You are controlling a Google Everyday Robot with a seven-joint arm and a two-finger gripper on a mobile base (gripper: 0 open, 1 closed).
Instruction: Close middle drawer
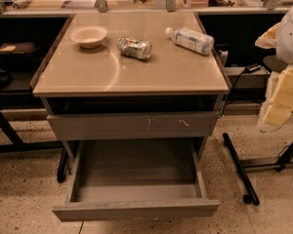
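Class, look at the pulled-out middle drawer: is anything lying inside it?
No, the middle drawer shows only its bare grey inside, and the gripper is off at the picture's right edge, clear of it.

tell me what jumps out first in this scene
The middle drawer stands pulled far out, low in front, its grey inside bare. On the tabletop above lie a crushed can and a plastic bottle on its side, with a bowl at the left. The robot's hand hangs at the right edge, away from the drawer.
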